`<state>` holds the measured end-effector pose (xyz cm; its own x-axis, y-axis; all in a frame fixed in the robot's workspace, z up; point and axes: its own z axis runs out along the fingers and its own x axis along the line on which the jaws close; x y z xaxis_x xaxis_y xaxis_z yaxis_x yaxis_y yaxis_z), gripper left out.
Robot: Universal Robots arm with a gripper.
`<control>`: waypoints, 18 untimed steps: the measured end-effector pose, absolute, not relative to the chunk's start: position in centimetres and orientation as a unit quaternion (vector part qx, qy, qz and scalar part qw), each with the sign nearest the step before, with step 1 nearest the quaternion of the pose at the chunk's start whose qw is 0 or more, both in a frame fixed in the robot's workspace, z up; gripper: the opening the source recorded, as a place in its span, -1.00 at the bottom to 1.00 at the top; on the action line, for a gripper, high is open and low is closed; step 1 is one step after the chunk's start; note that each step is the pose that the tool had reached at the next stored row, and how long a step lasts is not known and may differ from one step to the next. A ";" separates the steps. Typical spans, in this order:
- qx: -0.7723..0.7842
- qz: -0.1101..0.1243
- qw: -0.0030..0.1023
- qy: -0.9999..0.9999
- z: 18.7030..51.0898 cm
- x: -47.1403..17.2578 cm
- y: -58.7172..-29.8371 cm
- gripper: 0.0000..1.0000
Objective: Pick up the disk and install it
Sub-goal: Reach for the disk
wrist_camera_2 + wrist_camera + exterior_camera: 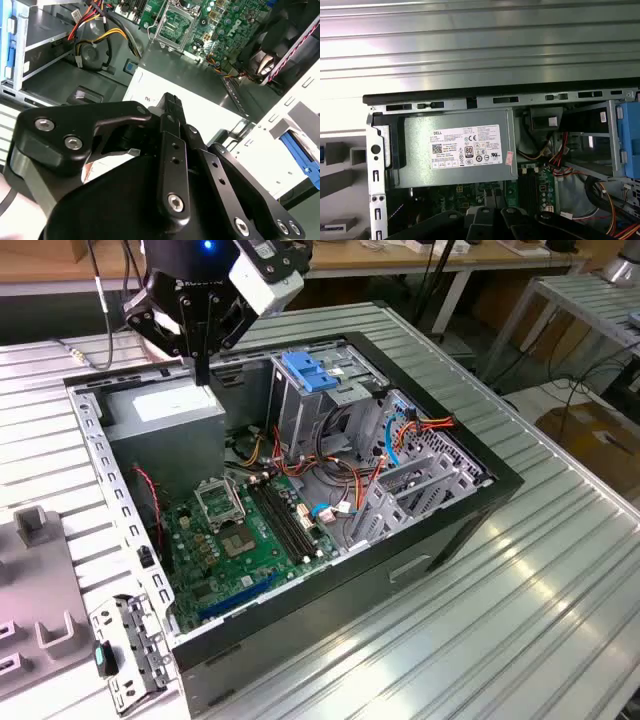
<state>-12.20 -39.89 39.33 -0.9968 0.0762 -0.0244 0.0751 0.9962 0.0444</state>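
My gripper (204,378) hangs over the back corner of the open computer case (470,502), just above the grey power supply box (165,410) with its white sticker (466,146). In the second wrist view the fingers (170,107) are pressed together with nothing between them. The disk is in view there, in its blue railed caddy. It lies outside the case wall beside grey blocks. The grey drive cage (300,415) stands inside the case with a blue latch tab (310,372) on top.
A green motherboard (235,540) covers the case floor, with red, yellow and orange cables (340,475) near the cage. A grey fixture (35,590) and a metal bracket (130,650) lie on the ribbed metal table (520,610) at the exterior view's left.
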 end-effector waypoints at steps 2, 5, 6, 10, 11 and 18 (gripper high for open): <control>0.038 0.022 0.013 0.999 39.3 -12.2 -39.9 -0.79; 0.038 0.022 0.013 0.999 39.3 -12.2 -39.9 -0.79; 0.038 0.022 0.013 0.999 39.3 -12.3 -39.9 -0.79; 0.038 0.022 0.013 0.999 39.3 -12.5 -39.9 -0.79; 0.038 0.022 0.013 0.999 39.3 -12.5 -39.9 -0.79; 0.038 0.022 0.013 0.999 39.3 -12.9 -39.9 -0.79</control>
